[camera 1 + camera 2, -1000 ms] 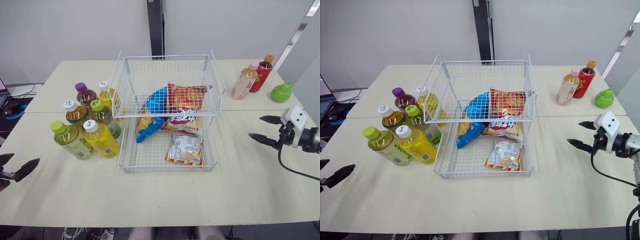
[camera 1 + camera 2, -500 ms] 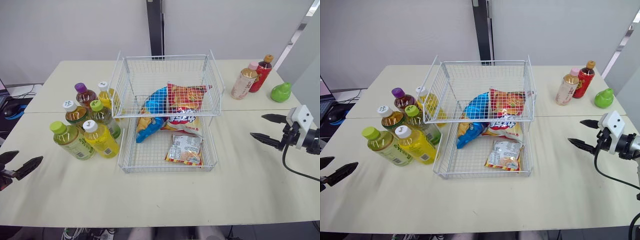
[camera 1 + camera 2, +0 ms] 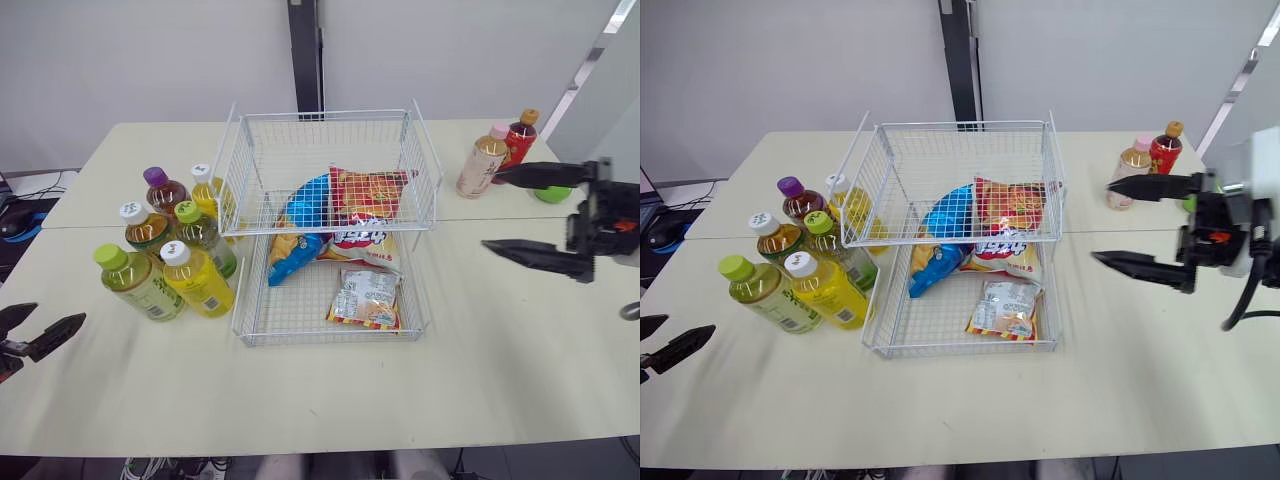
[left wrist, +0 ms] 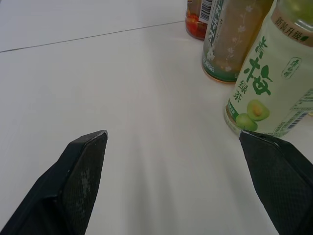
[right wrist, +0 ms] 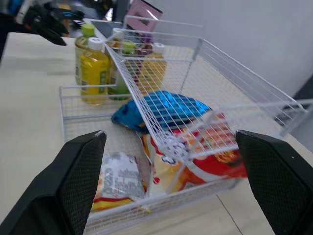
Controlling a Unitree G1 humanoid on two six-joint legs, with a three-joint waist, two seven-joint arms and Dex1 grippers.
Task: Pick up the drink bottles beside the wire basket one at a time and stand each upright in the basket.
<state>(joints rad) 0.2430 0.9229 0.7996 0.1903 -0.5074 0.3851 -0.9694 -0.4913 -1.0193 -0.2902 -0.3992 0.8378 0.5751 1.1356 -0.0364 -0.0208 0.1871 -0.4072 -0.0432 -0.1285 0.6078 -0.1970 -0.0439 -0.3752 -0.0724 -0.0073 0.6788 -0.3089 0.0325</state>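
Desk (image 3: 320, 400) carrying a two-tier wire basket (image 3: 322, 114) that holds snack bags (image 3: 345, 215) but no bottle, so the task appears unstarted. Six drink bottles (image 3: 175, 265) stand just beside its left side, and a bottle pair (image 3: 495, 155) stands apart at far right. The left end effector (image 3: 58, 314) and right end effector (image 3: 491, 208) hover empty, fingers apart. The left wrist view adds the green-tea bottle (image 4: 266, 83) label; the right wrist view shows the basket tiers side-on.

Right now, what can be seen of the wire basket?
The wire basket is white metal mesh in two tiers, a flared upper tray over a lower one, standing level on the table. Snack packets lie in the lower tier; no bottle is inside. Six drink bottles stand close at its left.
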